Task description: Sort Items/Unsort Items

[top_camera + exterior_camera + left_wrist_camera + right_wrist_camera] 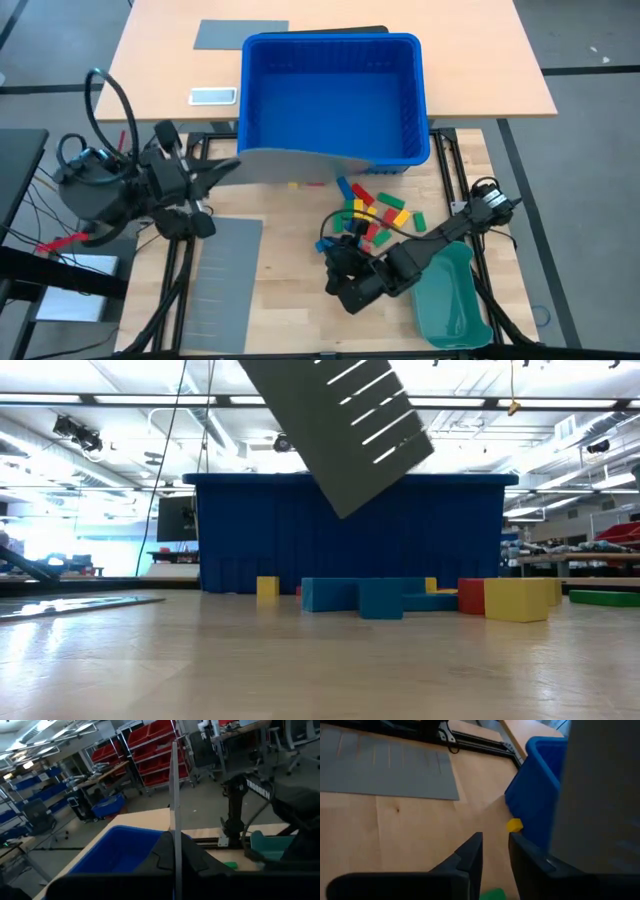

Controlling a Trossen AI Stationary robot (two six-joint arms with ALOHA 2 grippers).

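Note:
Red, yellow, green and blue blocks (372, 214) lie in a loose pile on the wooden table in front of the blue bin (330, 100); the low view shows them in a row (420, 597). My left gripper (228, 170), at the left, is shut on a grey slotted sheet (300, 165) that hangs tilted in the air (340, 430). My right gripper (338, 256) hovers high at the pile's near left side, its fingers (470, 855) a narrow gap apart with bare table between the tips. A green block (492, 895) shows low between them; they do not touch it. My left gripper pinches the grey sheet's left edge (244, 167) between its two fingers, which come in level from the table's left. In the left wrist view the sheet (174, 790) stands edge-on between the fingers. It is lifted clear, tilted, by the bin's near wall.
A teal tray (452, 300) sits at the near right beside my right arm. A second grey slotted sheet (222, 285) lies flat at the near left. A lone yellow block (515, 825) lies by the bin's corner. Behind the bin, a grey pad (240, 34) rests on another table.

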